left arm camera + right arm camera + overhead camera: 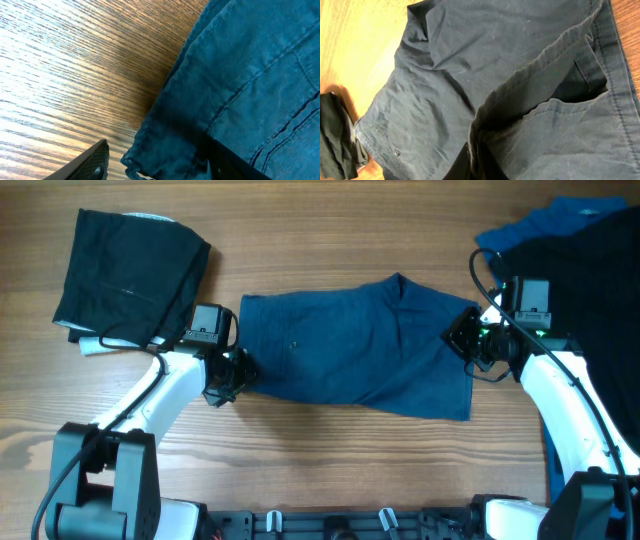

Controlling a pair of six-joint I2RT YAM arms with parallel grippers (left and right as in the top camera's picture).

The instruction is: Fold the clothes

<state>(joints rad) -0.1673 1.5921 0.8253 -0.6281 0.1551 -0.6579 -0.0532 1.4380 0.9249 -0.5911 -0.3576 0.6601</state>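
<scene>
— Toward 6 o'clock, past the arm bases [105,480], which gripper do you meet first?
— It is the left gripper [237,376]. It sits low over the wooden table [330,450], at the 9 o'clock edge of the navy garment [360,345].
— Does it hold the cloth?
— No, its fingers [92,162] stand wide apart, released. The hem corner lies between them. One finger is over the wood, the other over the cloth.
— And the right gripper [470,340]?
— It is a little farther, at the 3 o'clock edge of the same garment. In its wrist view a ridge of cloth runs down to the fingers, which are clenched on it.
— Where is the garment itself?
— It is in the middle of the table, spread out between both grippers, with a small pale button [292,346] on it.
— And farther away?
— At 10 o'clock lies a folded black garment [125,270]. At 2 o'clock a brighter blue garment [560,220] touches a black pile [600,290].
</scene>
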